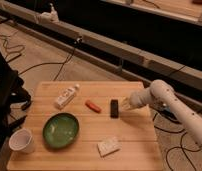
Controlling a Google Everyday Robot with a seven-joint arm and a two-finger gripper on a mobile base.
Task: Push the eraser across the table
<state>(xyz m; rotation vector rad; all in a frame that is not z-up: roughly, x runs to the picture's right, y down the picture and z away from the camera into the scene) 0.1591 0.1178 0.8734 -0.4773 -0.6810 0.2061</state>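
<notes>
The eraser (114, 108), a small dark block, lies on the table (136, 137) a little right of centre, its long side running roughly from the far edge toward the near edge. We mark the gripper (125, 104) just to the right of the eraser, low over the wood and pointing leftward at it; whether the two touch we cannot tell, but the gripper is closed. The pale arm (163, 96) reaches in from the right, bending at a rounded joint beyond the table's right edge before running down toward the lower right corner of the view.

To the left of the eraser, and apart from it, we note a small orange-red oblong item (93, 105) lying at a slant. Further left, a white bottle (67, 96) lies on its side, angled toward the far edge. A green bowl (60, 130) sits in the near left part of the tabletop (it is the largest object on the wood), with a white cup (22, 141) standing upright near the near left corner. A pale flat rectangular piece (108, 146) lies near the front edge, below the eraser and well apart from it. Dark cables (49, 64) trail over the floor behind the table.
</notes>
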